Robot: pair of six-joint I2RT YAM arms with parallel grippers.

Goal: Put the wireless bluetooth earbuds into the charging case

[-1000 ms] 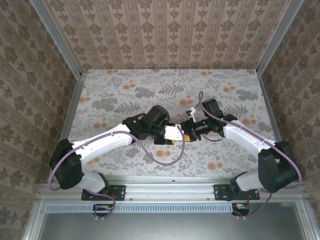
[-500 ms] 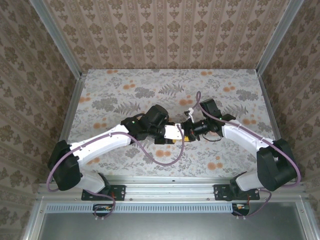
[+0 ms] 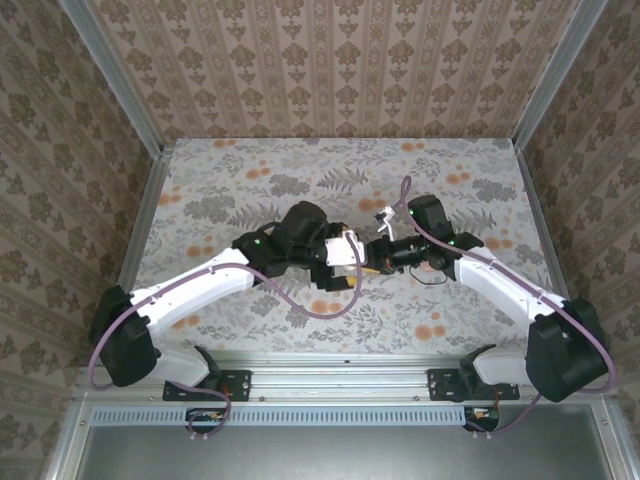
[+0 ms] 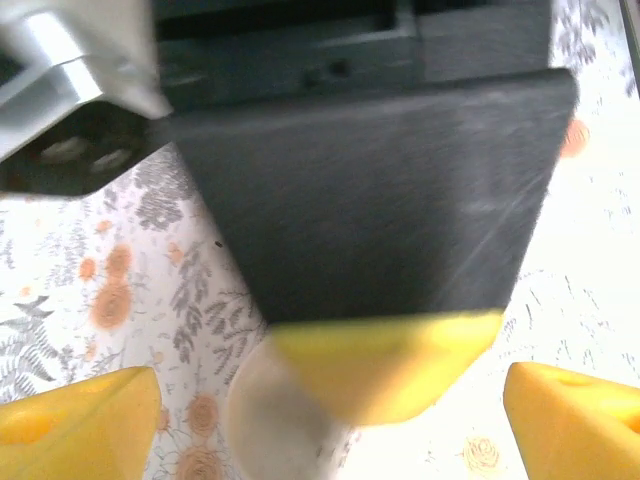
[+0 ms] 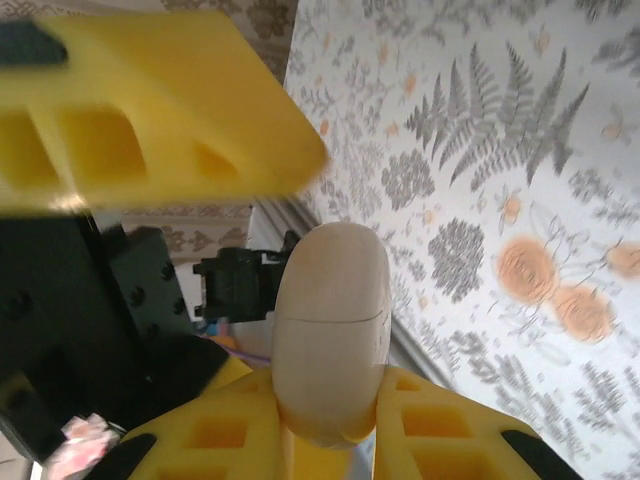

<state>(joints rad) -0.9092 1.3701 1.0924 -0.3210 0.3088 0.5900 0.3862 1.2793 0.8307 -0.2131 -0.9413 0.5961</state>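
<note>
- Above the floral table (image 3: 250, 170), the left gripper (image 4: 325, 420) is springing wide, releasing the closed charging case (image 5: 330, 320).
- The right gripper (image 5: 332, 425) is clamping the case, completing the handover; the earbuds' whereabouts cannot be told.

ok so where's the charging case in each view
right wrist: the charging case is bottom centre, upright between the yellow fingers of the right gripper.
left wrist: pale blur at bottom centre, under one of those fingers.
top external: too small to make out; look mid-table where the left gripper meets the right.
shared landmark: those yellow fingers over the floral tablecloth.
</note>
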